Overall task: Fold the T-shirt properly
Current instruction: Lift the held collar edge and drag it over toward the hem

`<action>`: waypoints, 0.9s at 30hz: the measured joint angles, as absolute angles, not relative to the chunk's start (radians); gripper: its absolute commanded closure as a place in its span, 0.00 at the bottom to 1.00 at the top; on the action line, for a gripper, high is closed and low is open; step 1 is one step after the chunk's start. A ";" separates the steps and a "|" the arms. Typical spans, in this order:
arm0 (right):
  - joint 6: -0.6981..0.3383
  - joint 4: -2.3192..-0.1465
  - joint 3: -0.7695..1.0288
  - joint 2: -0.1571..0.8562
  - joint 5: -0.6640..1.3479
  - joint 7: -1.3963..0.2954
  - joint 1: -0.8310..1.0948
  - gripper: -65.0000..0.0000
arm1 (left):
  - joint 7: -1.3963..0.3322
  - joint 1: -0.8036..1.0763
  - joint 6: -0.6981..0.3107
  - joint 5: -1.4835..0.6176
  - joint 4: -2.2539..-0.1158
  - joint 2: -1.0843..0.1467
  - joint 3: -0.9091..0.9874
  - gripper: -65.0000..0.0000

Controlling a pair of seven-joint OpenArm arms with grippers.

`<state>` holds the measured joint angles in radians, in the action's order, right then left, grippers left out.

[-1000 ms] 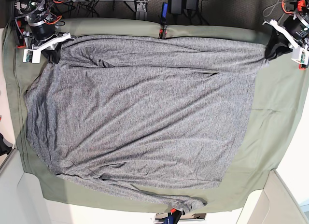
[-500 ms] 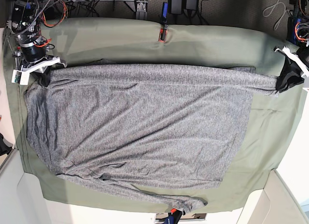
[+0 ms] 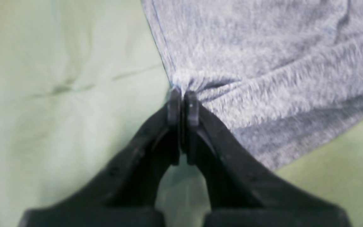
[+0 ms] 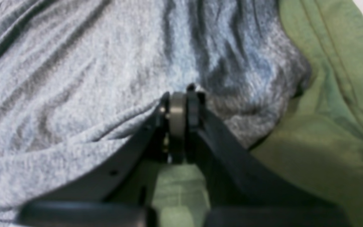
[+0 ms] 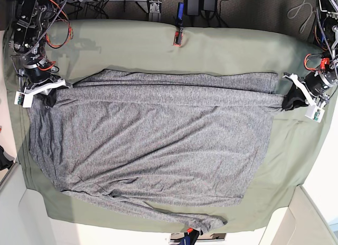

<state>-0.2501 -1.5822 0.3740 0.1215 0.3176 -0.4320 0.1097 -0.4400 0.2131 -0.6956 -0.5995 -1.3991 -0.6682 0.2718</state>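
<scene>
T-shirt (image 5: 153,144) (pinched both ends) flat

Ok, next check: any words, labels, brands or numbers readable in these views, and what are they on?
None can be read.
T-shirt: plain grey knit, no print or tag showing.
Green sheet: no marking.
Small red-and-black item at the sheet's far edge: too small to tell whether it bears text.
Both wrist views: blurred, only fabric and black fingers.

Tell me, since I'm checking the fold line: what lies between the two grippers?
In the base view, only the T-shirt, its folded top edge stretched from the right gripper to the left gripper.
</scene>
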 measured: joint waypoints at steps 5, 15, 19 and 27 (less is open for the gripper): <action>-0.250 -1.577 0.374 0.121 0.316 -0.432 0.105 1.00 | -0.440 0.191 -0.694 -0.599 -1.365 -0.668 0.195 1.00; -0.250 -1.564 0.374 0.121 0.316 -0.432 0.105 1.00 | -0.724 0.190 -0.694 -0.792 -1.367 -0.670 0.202 0.44; -0.250 -1.564 0.374 0.121 0.316 -0.432 0.105 1.00 | -0.774 0.199 -0.694 -0.856 -1.367 -0.667 0.268 0.44; -0.250 -1.564 0.374 0.121 0.317 -0.439 0.105 1.00 | -0.830 0.226 -0.693 -0.914 -1.367 -0.637 0.309 0.44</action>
